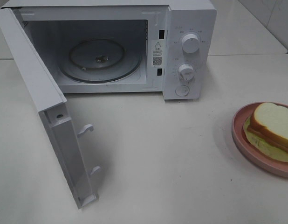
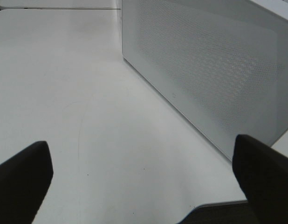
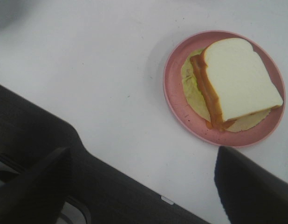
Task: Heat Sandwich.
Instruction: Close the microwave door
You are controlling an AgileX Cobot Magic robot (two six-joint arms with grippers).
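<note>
The sandwich [image 1: 273,126] lies on a round pink plate [image 1: 241,140] at the right edge of the table; its white bread is on top, with a reddish-brown layer and pale green lettuce under it. The right wrist view shows the sandwich [image 3: 237,79] on the plate [image 3: 174,100], some way beyond my right gripper [image 3: 144,186]. That gripper is open and holds nothing. My left gripper [image 2: 141,186] is open wide over bare table, beside a white perforated panel [image 2: 214,70] of the microwave. Neither gripper shows in the exterior high view.
The white microwave [image 1: 188,46] stands at the back with its door [image 1: 46,98] swung fully open to the left. Its glass turntable [image 1: 99,58] is bare. Two dials [image 1: 190,43] sit on its right panel. A dark edge [image 3: 51,140] crosses the right wrist view.
</note>
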